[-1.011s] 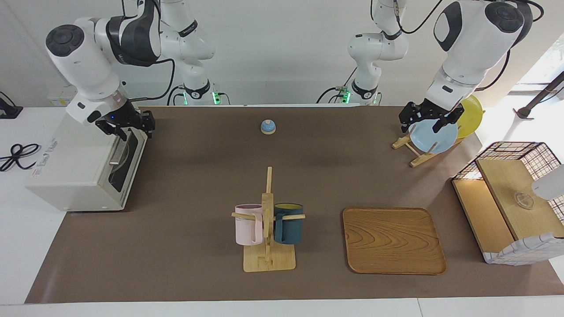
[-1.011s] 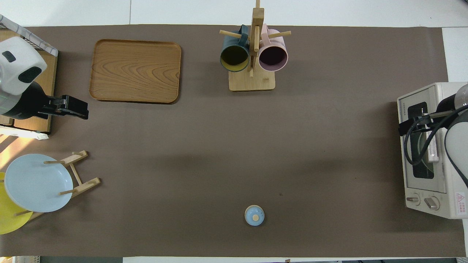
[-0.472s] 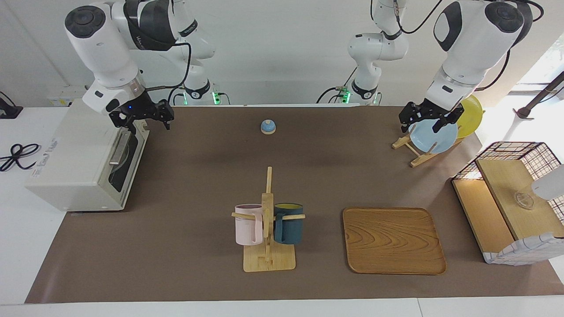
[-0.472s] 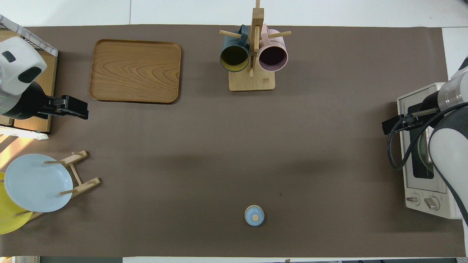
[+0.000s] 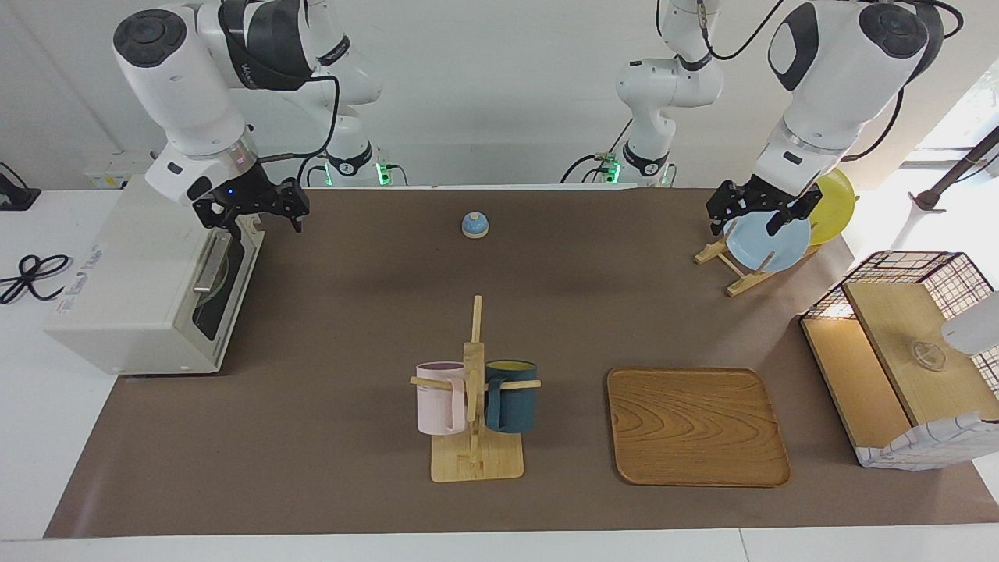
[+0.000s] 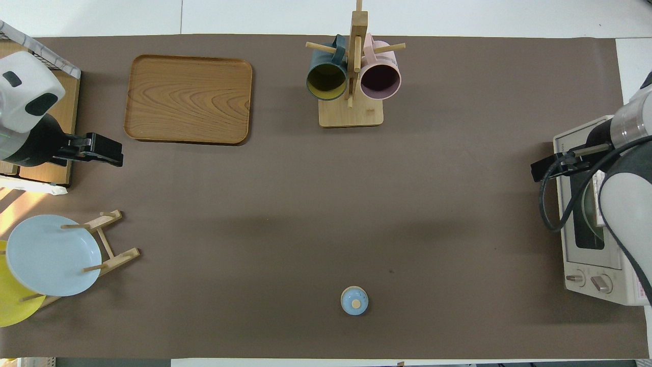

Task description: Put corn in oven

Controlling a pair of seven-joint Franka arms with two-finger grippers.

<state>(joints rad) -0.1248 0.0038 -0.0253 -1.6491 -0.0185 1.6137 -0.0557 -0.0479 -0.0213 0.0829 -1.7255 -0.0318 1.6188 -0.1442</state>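
Note:
The cream-white oven (image 5: 133,289) stands at the right arm's end of the table, its dark glass door shut. It also shows in the overhead view (image 6: 591,262), where a pale round shape is visible through the glass. No corn is in view. My right gripper (image 5: 251,209) is open and empty, raised over the top edge of the oven's door; it also shows in the overhead view (image 6: 546,168). My left gripper (image 5: 751,217) is open and empty, and waits beside the plate rack; it also shows in the overhead view (image 6: 104,152).
A blue plate (image 5: 769,240) and a yellow plate (image 5: 835,199) stand in a wooden rack. A mug tree (image 5: 474,390) holds a pink and a dark blue mug. There are also a wooden tray (image 5: 696,425), a wire-and-wood basket box (image 5: 905,351) and a small blue lid (image 5: 474,225).
My right gripper has lifted away from the oven's handle and moved a little toward the middle of the table. The left arm has not moved.

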